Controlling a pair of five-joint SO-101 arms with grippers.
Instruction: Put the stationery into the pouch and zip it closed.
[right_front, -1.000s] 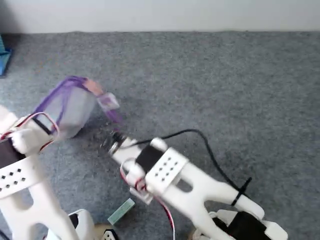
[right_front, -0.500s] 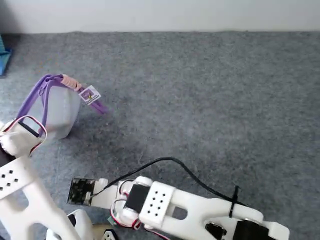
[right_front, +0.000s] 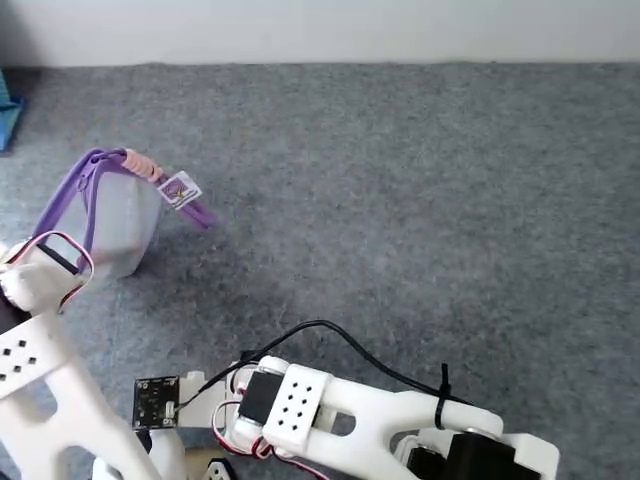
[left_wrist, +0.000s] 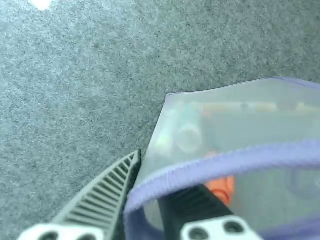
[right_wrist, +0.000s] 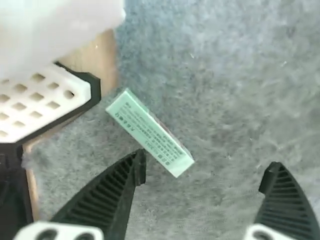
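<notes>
Grey, felt-like worktop (right_front: 400, 200) carries everything: the translucent pouch (right_front: 115, 215) with its purple zip edge stands at the far left of the high view, mouth open. The left hand (left_wrist: 162, 175) is clamped on its rim (one finger inside, one outside), and an orange item (left_wrist: 220, 186) shows through the wall. The right hand (right_wrist: 206, 162) is spread wide and holds nothing, poised just above a pale green box (right_wrist: 150, 132) lying flat on the worktop.

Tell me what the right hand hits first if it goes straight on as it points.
Probably the green box, lying off centre before the open right hand; otherwise the grey mat. Depth is unclear.
</notes>
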